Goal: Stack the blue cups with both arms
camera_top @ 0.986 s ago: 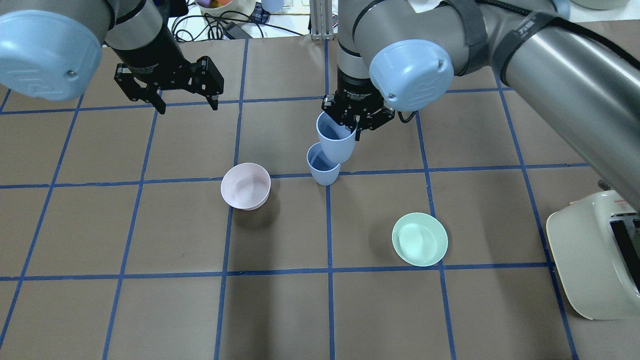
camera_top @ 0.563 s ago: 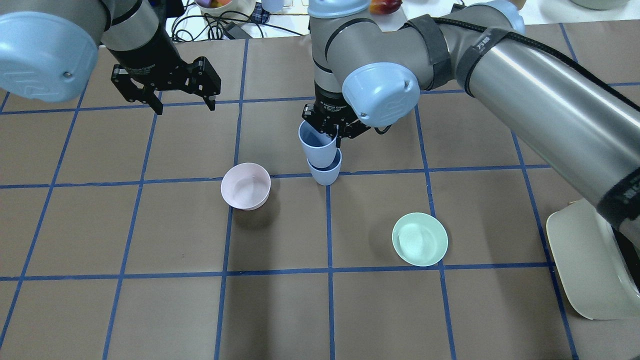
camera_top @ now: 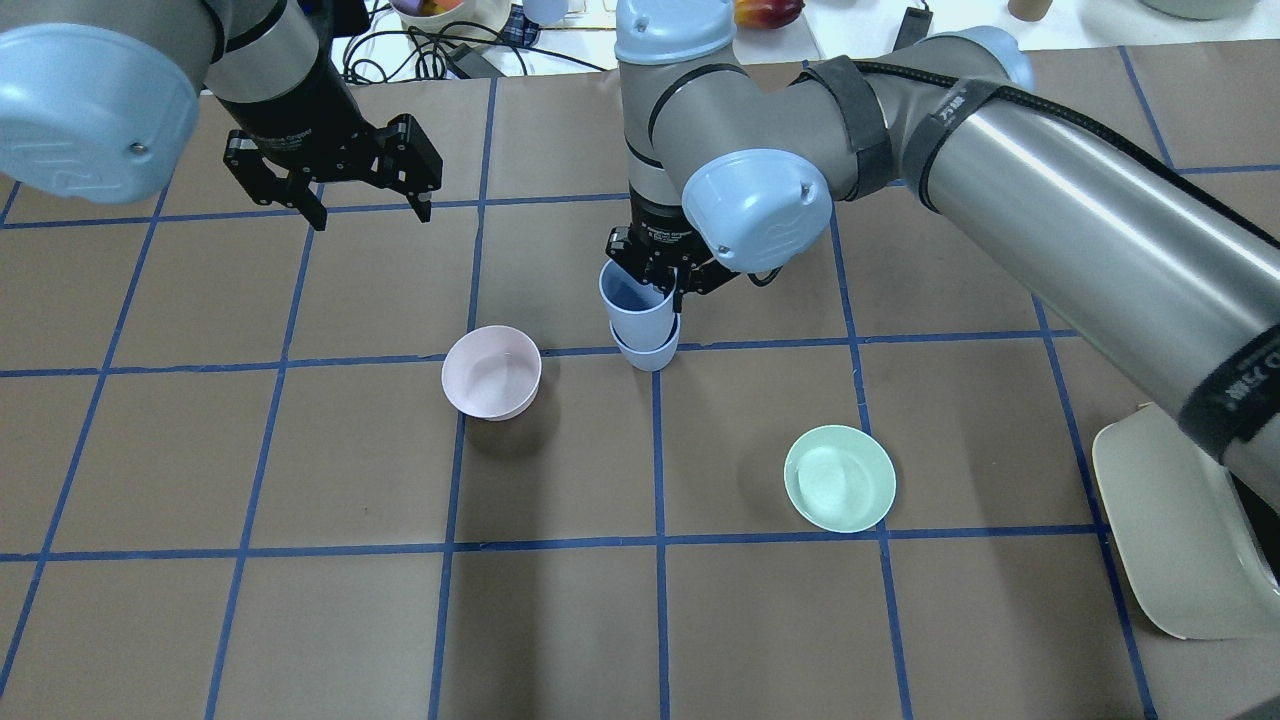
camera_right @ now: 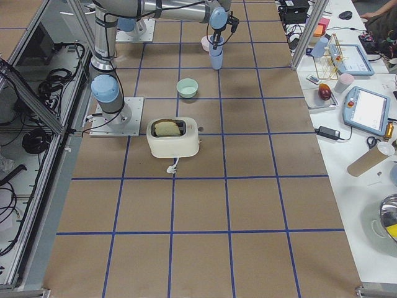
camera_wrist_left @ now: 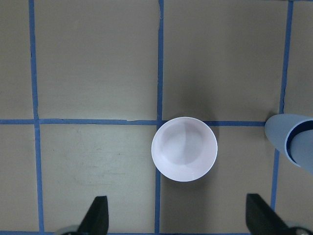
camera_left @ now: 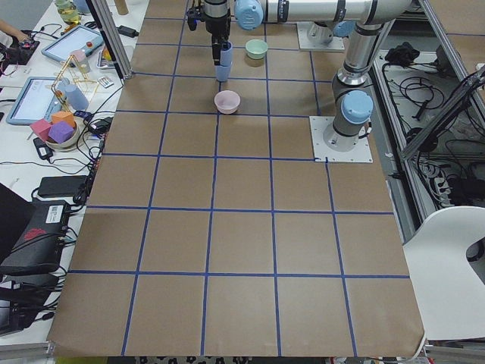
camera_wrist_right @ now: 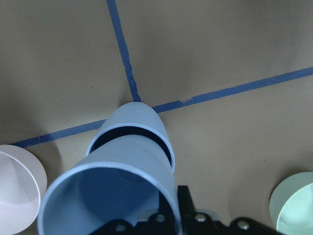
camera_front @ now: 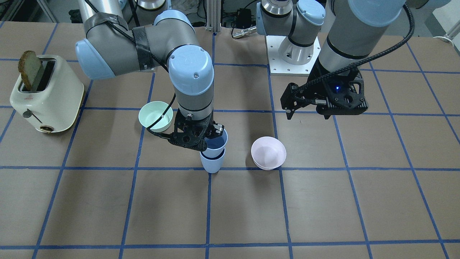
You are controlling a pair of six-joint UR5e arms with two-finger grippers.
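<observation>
Right gripper (camera_top: 670, 285) pinches the upper cup (camera_wrist_right: 122, 191) — its wrist view shows a gap inside the lower cup (camera_wrist_right: 142, 120). Left gripper (camera_top: 372, 212) spread wide.

You see two periwinkle-blue cups (camera_top: 640, 315), a pale pink bowl (camera_top: 491, 372), a mint-green bowl (camera_top: 839, 478), a cream toaster (camera_front: 46, 95), and your tan counter (camera_top: 300, 620) gridded in blue tape.

Robotics laboratory. Counter (camera_left: 242, 243) papered brown and marked with a blue tape grid (camera_left: 213, 208); right arm (camera_right: 104, 87) bolted to a white plate (camera_right: 133, 124) at the robot-side edge. Loose cables (camera_right: 57, 79) lie beyond that edge. Aluminium posts (camera_left: 106, 38) stand at the opposite edge, beside a bench carrying a teach pendant (camera_right: 366, 108) and tablets (camera_left: 72, 44) — test-cell fittings. A toaster (camera_right: 173, 138) sits mid-counter
</observation>
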